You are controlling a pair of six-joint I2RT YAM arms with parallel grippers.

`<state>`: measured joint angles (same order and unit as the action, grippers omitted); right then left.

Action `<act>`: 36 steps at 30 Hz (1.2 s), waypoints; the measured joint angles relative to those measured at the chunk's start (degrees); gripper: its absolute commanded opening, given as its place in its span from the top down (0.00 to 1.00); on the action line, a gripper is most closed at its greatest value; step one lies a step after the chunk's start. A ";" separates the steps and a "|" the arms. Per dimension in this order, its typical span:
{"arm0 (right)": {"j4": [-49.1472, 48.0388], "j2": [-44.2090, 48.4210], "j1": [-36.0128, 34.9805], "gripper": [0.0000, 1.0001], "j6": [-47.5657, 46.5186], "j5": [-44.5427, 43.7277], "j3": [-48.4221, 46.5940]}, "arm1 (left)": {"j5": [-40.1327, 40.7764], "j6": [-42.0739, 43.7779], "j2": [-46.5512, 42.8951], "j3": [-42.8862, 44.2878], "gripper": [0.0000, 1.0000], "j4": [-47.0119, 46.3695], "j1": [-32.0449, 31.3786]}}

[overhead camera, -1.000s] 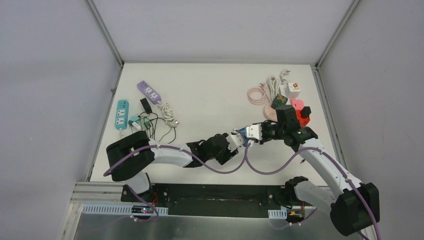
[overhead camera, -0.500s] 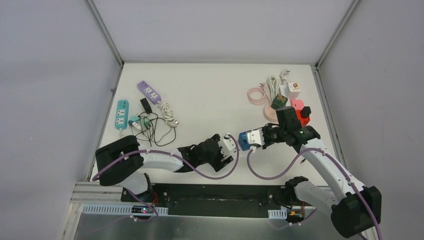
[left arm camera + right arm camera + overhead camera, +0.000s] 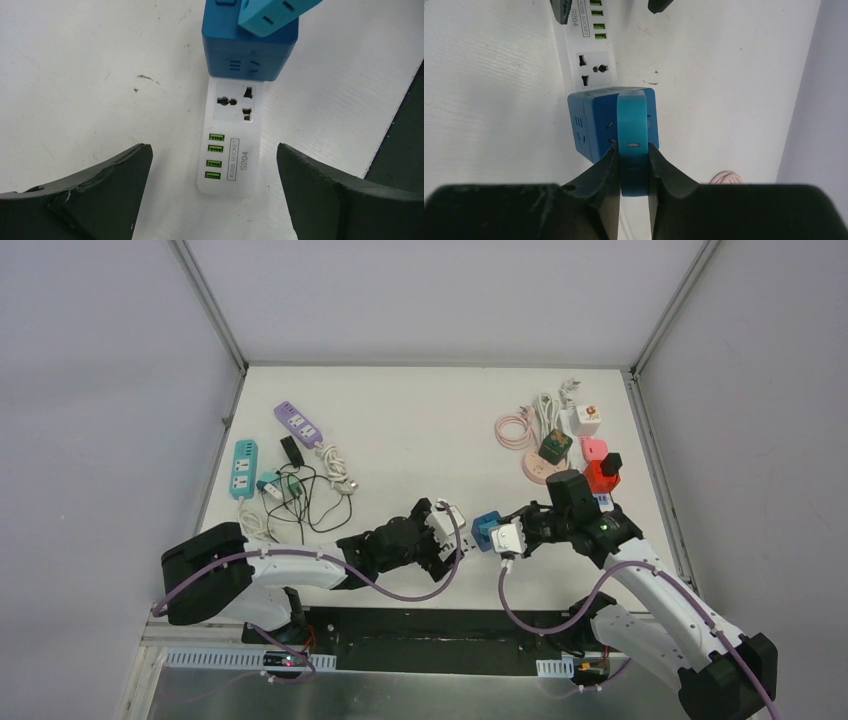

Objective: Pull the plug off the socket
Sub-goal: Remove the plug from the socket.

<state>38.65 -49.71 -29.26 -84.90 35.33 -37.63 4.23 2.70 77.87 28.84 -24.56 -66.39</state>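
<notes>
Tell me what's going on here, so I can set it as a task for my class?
The right gripper is clamped on a light-blue plug seated on a blue cube adapter, which sits at one end of a white socket strip. The left gripper is wide open, its fingers either side of the strip's USB end without touching it. The plug does not look pulled free yet.

Purple power strip (image 3: pixel 298 424) and teal power strip (image 3: pixel 243 468) left, beside tangled black cables (image 3: pixel 318 496); pink coiled cable (image 3: pixel 513 430), red adapter (image 3: pixel 601 480) right.
</notes>
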 measured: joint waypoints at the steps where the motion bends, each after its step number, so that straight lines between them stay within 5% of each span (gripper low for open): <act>1: -0.26 -0.07 -0.09 1.00 0.57 -0.15 0.00 | 0.00 -0.22 -0.90 -0.87 0.01 -1.57 0.00; 11: -1.57 -0.55 -0.15 1.00 3.61 -0.87 0.00 | -1.31 2.95 9.88 -2.84 0.01 -21.16 -0.81; 21: -2.19 -0.61 -0.31 1.00 5.14 -1.07 0.02 | -0.17 5.92 18.82 -0.87 0.02 -30.51 -1.14; 36: -2.78 -0.52 -0.48 1.00 5.60 -1.09 0.31 | -0.22 4.13 23.39 2.97 0.25 -36.46 -1.14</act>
<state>35.88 -50.24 -29.74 -79.31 34.24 -37.32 4.01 6.83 101.25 31.81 -61.01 -67.53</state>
